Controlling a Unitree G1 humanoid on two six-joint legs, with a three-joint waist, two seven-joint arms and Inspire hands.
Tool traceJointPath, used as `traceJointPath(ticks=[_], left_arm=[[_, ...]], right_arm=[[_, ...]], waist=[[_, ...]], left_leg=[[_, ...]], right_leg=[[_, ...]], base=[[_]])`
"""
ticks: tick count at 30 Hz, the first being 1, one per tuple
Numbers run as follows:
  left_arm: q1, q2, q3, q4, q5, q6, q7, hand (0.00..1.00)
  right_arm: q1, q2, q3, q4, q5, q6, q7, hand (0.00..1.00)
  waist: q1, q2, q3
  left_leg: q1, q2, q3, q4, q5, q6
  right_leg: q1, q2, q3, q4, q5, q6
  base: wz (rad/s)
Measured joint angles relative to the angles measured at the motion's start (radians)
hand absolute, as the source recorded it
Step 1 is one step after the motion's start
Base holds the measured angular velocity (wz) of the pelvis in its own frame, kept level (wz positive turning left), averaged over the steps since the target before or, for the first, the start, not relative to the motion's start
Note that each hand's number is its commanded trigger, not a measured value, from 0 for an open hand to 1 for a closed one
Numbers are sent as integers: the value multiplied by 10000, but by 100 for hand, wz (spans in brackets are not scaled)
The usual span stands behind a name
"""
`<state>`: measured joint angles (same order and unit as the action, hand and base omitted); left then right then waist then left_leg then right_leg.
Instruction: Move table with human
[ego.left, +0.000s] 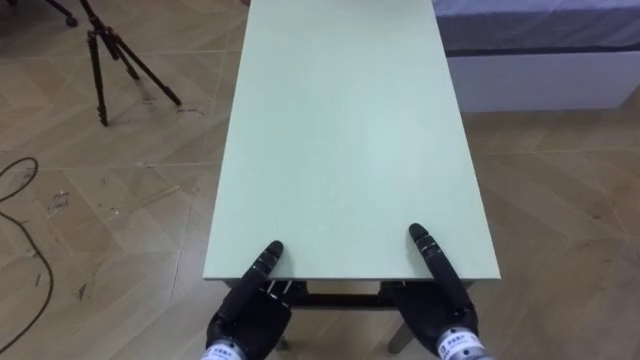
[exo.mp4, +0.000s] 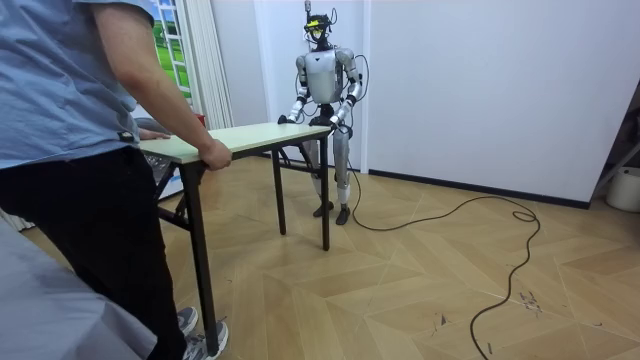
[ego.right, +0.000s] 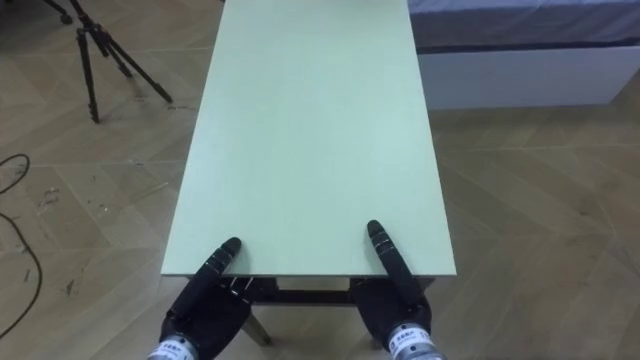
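A long table with a pale green top and dark legs stretches away from me. My left hand grips its near edge, with the thumb lying on top and the palm below the edge. My right hand clamps the same edge further right in the same way. In the room view I stand at the far end of the table, close to a white wall. A person in a blue shirt stands at the near end, one hand closed over the table's corner.
A black tripod stands on the wooden floor left of the table. A low bed with a white base lies along the right, near the table's far end. Dark cable loops over the floor.
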<state>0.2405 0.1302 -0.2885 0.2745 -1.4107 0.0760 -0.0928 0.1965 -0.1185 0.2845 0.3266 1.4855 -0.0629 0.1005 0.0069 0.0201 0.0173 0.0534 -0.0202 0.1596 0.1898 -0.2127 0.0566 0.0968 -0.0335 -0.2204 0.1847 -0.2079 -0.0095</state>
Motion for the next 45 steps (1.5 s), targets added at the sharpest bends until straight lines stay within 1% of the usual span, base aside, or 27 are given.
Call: traceJointPath(ticks=[6,11,13,14,15,16,17,18,19,20,21,23,24,25,26,28,29,32,35,37,38,39,40,41,42,43,45], left_arm=[[-5,-43,0,-246,102,-173,19,100],[-11,-107,-4,-352,80,-180,22,100],[-10,-180,-3,-344,124,-201,21,100],[4,-182,-5,-317,184,-221,21,100],[56,-174,10,-321,241,-268,17,100],[103,-167,53,-363,262,-340,-15,100],[108,-244,66,-273,301,-307,-11,100],[110,-295,56,-210,306,-297,-11,100],[140,-375,55,-132,308,-277,-11,100],[234,-415,54,-100,307,-273,-11,100],[290,-407,54,-103,307,-270,-16,100],[308,-385,60,-108,318,-232,-22,100],[282,-383,67,-108,316,-233,-21,100],[209,-388,89,-116,321,-262,-44,100],[130,-370,105,-118,327,-268,-76,100],[94,-354,112,-116,333,-266,-75,100],[83,-356,111,-125,322,-264,-76,100],[-85,-389,84,-153,385,-286,-77,100],[-340,-399,36,-112,691,-328,-73,100],[-362,-385,2,-125,668,-417,-73,100],[-348,-396,-4,-120,664,-418,-73,100],[-332,-421,-15,-101,639,-416,-82,100],[-166,-233,-24,-129,434,-474,-253,100],[-61,28,-28,-255,343,-523,-526,100],[-67,-2,-82,-183,305,-514,-556,100],[-94,-186,-188,-103,319,-484,-376,100],[-178,-200,-218,-105,316,-405,-248,100]], right_arm=[[-156,-13,3,-9,-123,-142,96,100],[-180,-55,62,-79,-125,-317,105,100],[-196,-63,59,-64,-156,-313,117,100],[-159,-63,69,-45,-175,-311,119,100],[-149,-26,79,-31,-243,-303,119,100],[-229,33,89,-6,-382,-314,120,100],[-266,-34,88,28,-474,-413,169,100],[-240,-25,90,32,-525,-457,204,100],[-194,-54,71,30,-578,-456,247,100],[-134,-65,67,42,-608,-423,248,100],[-104,-66,67,40,-627,-390,248,100],[-67,-86,13,-21,-634,-300,256,100],[-79,-85,1,-41,-635,-282,265,100],[-131,-89,-27,-46,-645,-261,389,100],[-145,-56,-74,-52,-594,-224,423,100],[-95,-61,-146,-118,-521,-92,416,100],[-78,-52,-160,-184,-494,-59,407,100],[-160,-70,-311,-290,-500,-13,413,100],[-142,-60,-548,-331,-401,69,426,100],[-133,-5,-671,-349,-413,215,429,100],[-134,-43,-716,-351,-420,316,435,100],[-143,-72,-721,-346,-429,353,436,100],[-186,10,-677,-344,-580,482,433,100],[-151,156,-667,-504,-777,496,493,100],[-56,102,-693,-580,-828,467,493,100],[13,31,-710,-580,-799,428,471,100],[20,26,-811,-576,-793,455,424,100]], waist=[[-44,1,-3],[38,1,-5],[148,20,-2],[278,75,13],[321,107,11],[358,74,-17],[228,308,-84],[149,345,-109],[36,352,-106],[25,345,-100],[3,374,-94],[-238,494,-56],[-307,519,-52],[-362,575,12],[-400,558,32],[-549,530,40],[-584,531,41],[-667,613,35],[-708,687,45],[-694,704,39],[-645,766,68],[-659,879,157],[-612,996,31],[-581,800,-20],[-673,846,-27],[-828,990,-82],[-866,889,-33]], left_leg=[[-103,15,4,179,-5,-6],[-452,97,-3,963,-54,-82],[-634,201,-78,1381,-53,-82],[-692,319,-516,1687,-49,-81],[-781,349,-847,1863,-60,-99],[-1105,338,-1305,2305,-163,-309],[-1382,481,-1307,2605,-325,-606],[-1389,528,-1128,2590,-324,-645],[-1378,703,-639,2808,-358,-840],[-1300,1047,-81,3658,-443,-981],[-1198,1245,59,4075,-470,-1066],[-921,1892,-58,5432,-293,-1498],[-851,2029,-123,5531,-249,-1547],[-581,2152,-301,5133,-303,-1570],[-297,2131,-319,4425,-598,-1743],[70,2002,-347,3538,-807,-1733],[274,1928,-340,2952,-870,-1744],[539,1802,-579,1660,-1037,-1728],[960,1768,-300,361,-1101,-1666],[1043,1682,-279,9,-1083,-1627],[1211,1615,-536,-167,-985,-1427],[1339,1643,-859,-244,-972,-1356],[1251,1627,-1395,-213,-1078,-1194],[1049,1307,-1422,24,-1312,-1159],[1042,1250,-1375,135,-1489,-1131],[1072,1303,-1055,138,-1602,-1146],[1145,1230,-764,-49,-1601,-1137]], right_leg=[[-8,-3,32,5,0,0],[-69,58,240,109,0,-1],[-310,137,237,474,-5,-10],[-618,250,306,976,-74,-92],[-764,377,459,879,-101,-188],[-982,543,809,-71,515,-556],[-1074,625,506,11,663,-728],[-1082,615,302,20,654,-748],[-1109,591,-54,38,621,-820],[-1003,646,-401,114,562,-915],[-934,712,-570,142,540,-950],[-832,1006,-929,209,408,-1136],[-891,1066,-954,231,372,-1157],[-1070,1175,-902,388,340,-1155],[-1234,1208,-826,608,341,-1154],[-1416,1166,-748,906,342,-1154],[-1538,1109,-604,980,353,-1140],[-1925,975,-558,1116,401,-1063],[-2280,965,-555,1437,453,-977],[-2628,845,-586,1872,472,-946],[-3107,639,-681,2790,490,-893],[-3554,700,-717,3243,343,-566],[-4208,1041,-109,2377,638,-612],[-4535,681,-151,1217,2684,-977],[-4529,517,-213,1408,2363,-887],[-4476,461,-291,1486,2345,-879],[-4473,319,-261,1555,2381,-847]], base=[[0],[-3],[-17],[-25],[-28],[4],[20],[41],[22],[12],[8],[32],[36],[24],[23],[32],[24],[19],[28],[-10],[-29],[-54],[-50],[-23],[22],[40],[16]])
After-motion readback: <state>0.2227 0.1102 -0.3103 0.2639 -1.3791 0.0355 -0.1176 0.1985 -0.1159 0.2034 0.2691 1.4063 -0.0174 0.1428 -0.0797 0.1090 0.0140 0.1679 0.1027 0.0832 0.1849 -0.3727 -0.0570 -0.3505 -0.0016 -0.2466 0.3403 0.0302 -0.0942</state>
